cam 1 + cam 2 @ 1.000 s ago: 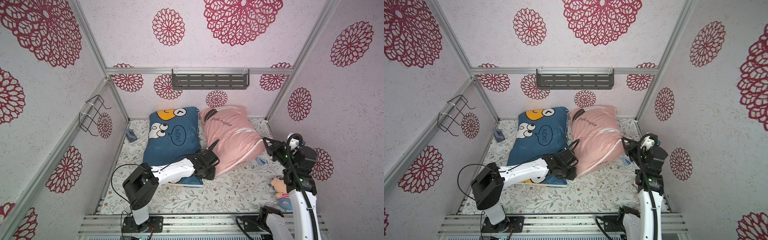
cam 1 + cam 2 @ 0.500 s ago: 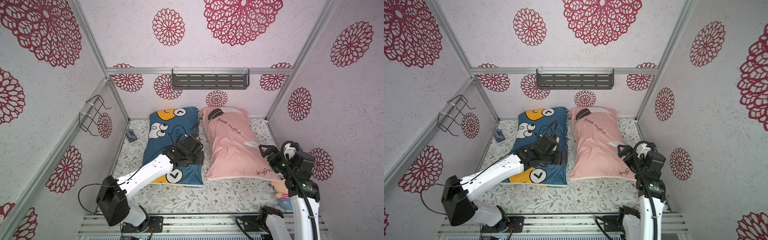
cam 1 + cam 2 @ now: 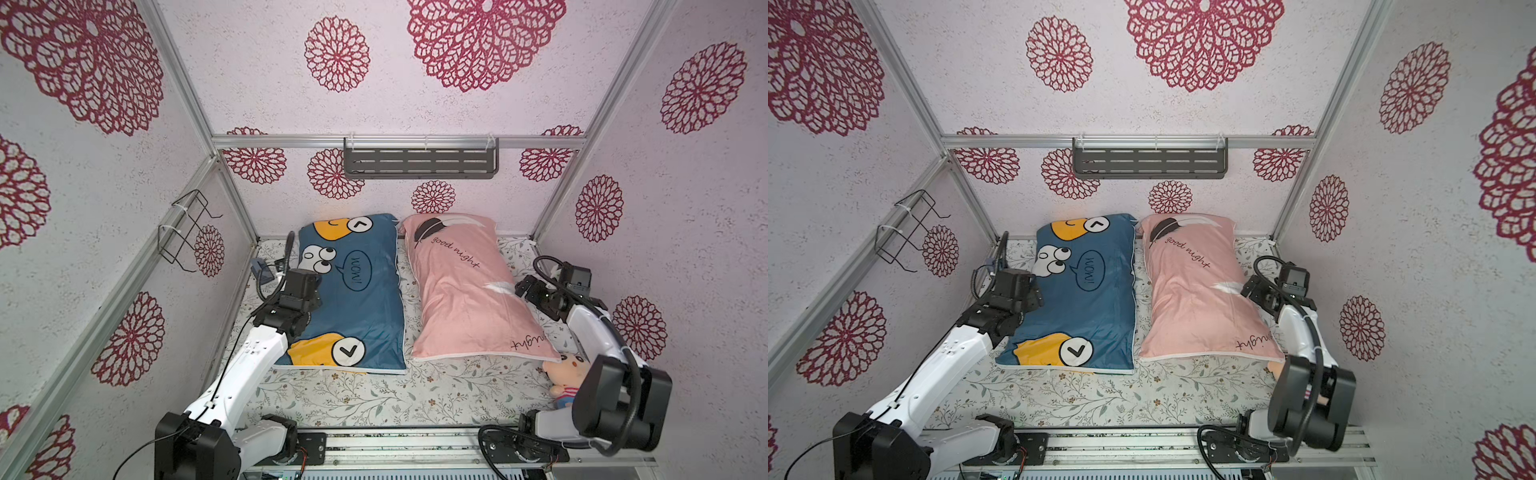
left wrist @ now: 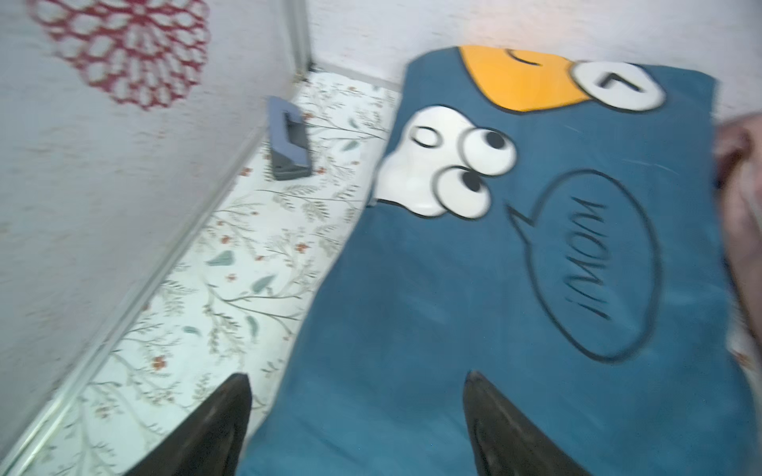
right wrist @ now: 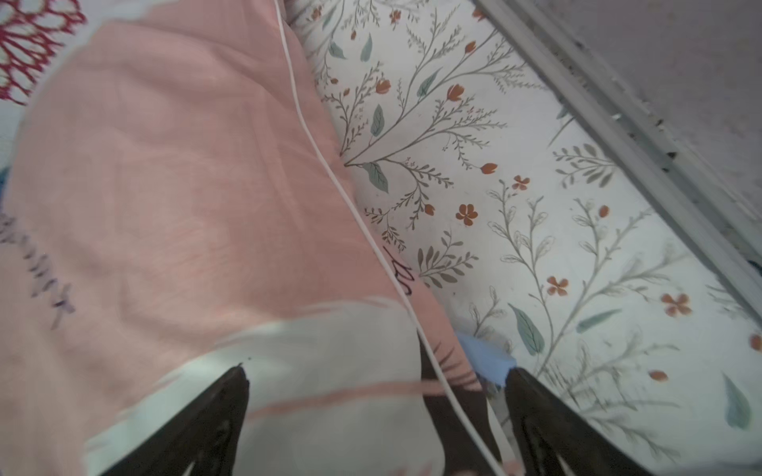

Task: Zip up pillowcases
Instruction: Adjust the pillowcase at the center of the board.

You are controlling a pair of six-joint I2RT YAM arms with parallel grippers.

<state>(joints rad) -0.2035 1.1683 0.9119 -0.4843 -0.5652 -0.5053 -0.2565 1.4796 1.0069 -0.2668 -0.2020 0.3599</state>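
In both top views two pillowcases lie flat side by side on the floral sheet. The blue pillowcase (image 3: 365,299) (image 3: 1096,299) has cartoon faces; the pink pillowcase (image 3: 461,299) (image 3: 1196,307) has "good night" script. My left gripper (image 3: 311,286) (image 4: 358,377) hovers open over the blue pillowcase's (image 4: 474,268) left edge, holding nothing. My right gripper (image 3: 523,288) (image 5: 377,371) stands open above the pink pillowcase's (image 5: 165,198) right edge, its white piping (image 5: 330,177) running between the fingers. No zipper shows clearly.
A small grey-blue object (image 3: 259,268) (image 4: 288,144) lies by the left wall. A plush doll (image 3: 565,374) sits at the pink pillow's near right corner. A blue scrap (image 5: 486,358) lies beside the right fingertip. The back wall carries a grey shelf (image 3: 419,160), the left wall a wire rack (image 3: 187,228).
The pink pillowcase, raised and tilted a second ago, now lies flat. My right gripper opened and drew back to its right edge. My left arm swung from between the pillows to the blue one's left side, opening.
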